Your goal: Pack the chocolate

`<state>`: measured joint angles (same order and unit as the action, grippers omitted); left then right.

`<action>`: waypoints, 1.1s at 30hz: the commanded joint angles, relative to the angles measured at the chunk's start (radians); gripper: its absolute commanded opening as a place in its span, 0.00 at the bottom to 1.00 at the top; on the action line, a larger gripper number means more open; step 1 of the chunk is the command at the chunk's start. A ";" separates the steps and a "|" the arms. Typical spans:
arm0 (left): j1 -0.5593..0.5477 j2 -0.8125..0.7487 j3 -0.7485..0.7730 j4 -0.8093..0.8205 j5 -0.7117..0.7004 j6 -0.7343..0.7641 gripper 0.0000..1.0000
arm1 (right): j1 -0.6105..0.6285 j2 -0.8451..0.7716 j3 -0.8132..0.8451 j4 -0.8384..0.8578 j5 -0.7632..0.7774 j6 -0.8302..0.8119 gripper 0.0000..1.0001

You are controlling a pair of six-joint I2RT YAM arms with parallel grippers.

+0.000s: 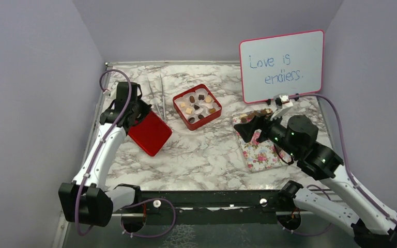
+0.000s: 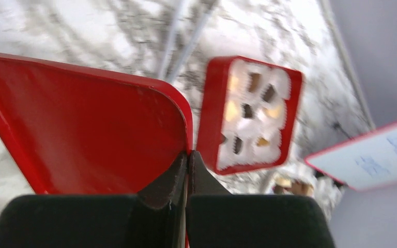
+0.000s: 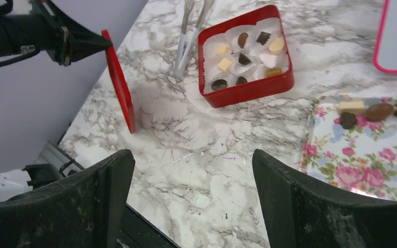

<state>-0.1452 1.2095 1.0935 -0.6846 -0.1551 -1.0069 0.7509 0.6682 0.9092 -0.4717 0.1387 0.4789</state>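
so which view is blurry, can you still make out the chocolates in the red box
Left wrist: soft and smeared, the chocolates in the red box are just blobs, and the red lid in the left gripper fills the left half. Right wrist: sharp, each piece distinct. Top external: even light, no glare, whiteboard legible.

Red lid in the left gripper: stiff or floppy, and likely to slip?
Probably stiff: the red lid looks flat though the left gripper pinches only one edge. Likely light, since it appears thin. Its glossy surface and edge-only grip suggest it could pivot or slip under quick moves.
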 commanded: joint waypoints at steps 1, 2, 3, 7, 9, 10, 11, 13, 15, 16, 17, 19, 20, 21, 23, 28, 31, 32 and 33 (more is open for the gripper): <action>0.004 -0.143 -0.095 0.326 0.338 0.176 0.00 | -0.004 0.101 0.005 0.218 -0.213 -0.138 0.88; 0.004 -0.168 -0.116 0.393 0.406 0.192 0.00 | -0.004 0.123 0.006 0.257 -0.250 -0.170 0.88; 0.002 -0.194 -0.130 0.458 0.469 0.217 0.00 | -0.004 0.140 0.003 0.302 -0.293 -0.215 0.88; 0.001 -0.203 -0.109 0.539 0.671 0.349 0.00 | -0.004 0.181 -0.039 0.478 -0.518 -0.500 0.82; 0.000 -0.188 -0.086 0.548 0.786 0.396 0.00 | -0.004 0.189 -0.053 0.537 -0.616 -0.689 0.77; -0.001 -0.182 -0.078 0.555 0.851 0.410 0.00 | -0.004 0.192 -0.055 0.542 -0.656 -0.783 0.75; -0.003 -0.178 -0.071 0.569 0.916 0.429 0.00 | -0.004 0.197 -0.050 0.538 -0.688 -0.895 0.73; -0.010 -0.176 -0.056 0.574 1.013 0.470 0.00 | -0.004 0.208 -0.027 0.520 -0.731 -1.027 0.73; -0.026 -0.180 -0.045 0.574 1.078 0.510 0.00 | -0.004 0.226 0.004 0.480 -0.796 -1.178 0.69; -0.040 -0.183 -0.042 0.574 1.101 0.526 0.00 | -0.003 0.237 0.022 0.416 -0.839 -1.287 0.65; -0.060 -0.187 -0.040 0.574 1.116 0.543 0.00 | -0.004 0.248 0.052 0.361 -0.872 -1.381 0.65; -0.118 -0.193 -0.040 0.568 1.121 0.572 0.00 | -0.004 0.280 0.101 0.278 -0.904 -1.484 0.65; -0.150 -0.196 -0.041 0.563 1.118 0.585 0.00 | -0.004 0.294 0.123 0.253 -0.911 -1.511 0.65; -0.185 -0.195 -0.041 0.559 1.115 0.596 0.00 | -0.003 0.309 0.138 0.244 -0.913 -1.535 0.65; -0.250 -0.185 -0.041 0.545 1.110 0.615 0.00 | -0.003 0.327 0.151 0.245 -0.910 -1.586 0.65; -0.324 -0.143 -0.034 0.479 1.101 0.672 0.00 | -0.002 0.378 0.174 0.189 -0.922 -1.734 0.65; -0.337 -0.125 -0.029 0.446 1.118 0.708 0.00 | -0.002 0.423 0.219 0.056 -0.878 -1.845 0.64; -0.340 -0.120 -0.026 0.437 1.120 0.718 0.00 | -0.002 0.432 0.227 0.030 -0.862 -1.866 0.64; -0.342 -0.115 -0.023 0.428 1.121 0.728 0.00 | -0.002 0.435 0.230 0.013 -0.849 -1.881 0.64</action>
<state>-0.4755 1.0794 1.0252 -0.2195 0.9234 -0.3614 0.7509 1.0794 1.0882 -0.3000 -0.7376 -1.2339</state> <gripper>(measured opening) 0.004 0.646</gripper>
